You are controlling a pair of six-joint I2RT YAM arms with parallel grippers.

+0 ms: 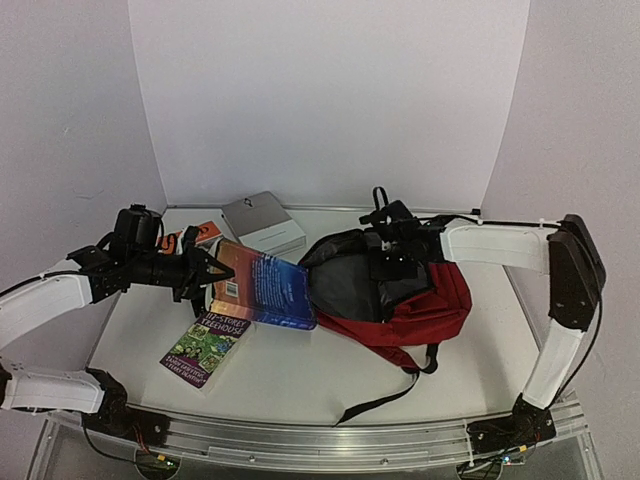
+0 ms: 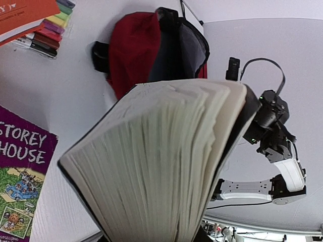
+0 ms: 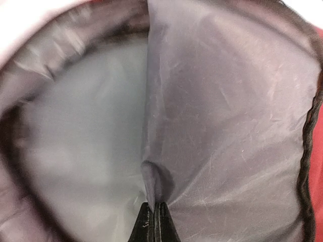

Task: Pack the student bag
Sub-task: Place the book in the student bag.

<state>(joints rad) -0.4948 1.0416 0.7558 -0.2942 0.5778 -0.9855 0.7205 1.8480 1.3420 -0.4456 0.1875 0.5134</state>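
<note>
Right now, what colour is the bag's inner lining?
Grey; the lining of the student bag shows best in the right wrist view.

The student bag (image 1: 425, 305), on the right, is red with black straps and a plain grey lining (image 3: 227, 101). The paperback (image 1: 262, 285) on the left has a cover shading from orange to deep blue, with cream page edges; the storybook (image 1: 205, 345) lying nearer is purple with pale lettering and a green cartoon picture. The surface (image 1: 300, 385) is white, the far box (image 1: 262, 225) pale grey, the markers (image 2: 48, 30) green, yellow, pink and red.
</note>
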